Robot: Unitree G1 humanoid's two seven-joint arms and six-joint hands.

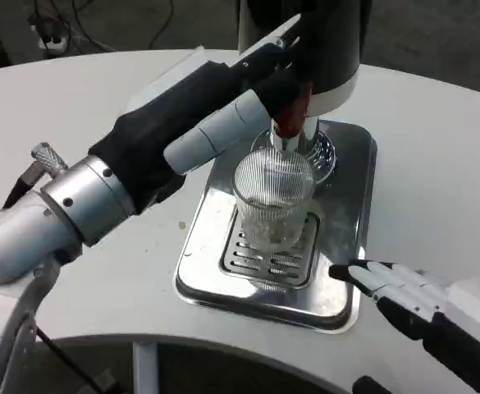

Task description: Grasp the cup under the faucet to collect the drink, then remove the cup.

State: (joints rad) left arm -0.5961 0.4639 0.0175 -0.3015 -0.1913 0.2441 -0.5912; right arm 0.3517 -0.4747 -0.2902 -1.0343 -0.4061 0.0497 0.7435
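While left hand [260,78] hides the faucet (red tap), cup [274,197] beneath

Single head view, steeply downward and close over the white table [436,148].

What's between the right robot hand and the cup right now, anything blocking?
Nothing visible. The right robot hand lies open over the drip tray's front right corner, apart from the ribbed glass cup on the grate. The left robot hand is up at the red tap handle, above the cup.

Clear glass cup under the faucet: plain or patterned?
Patterned: the clear glass cup has fine vertical ribbing, seen in the head view.
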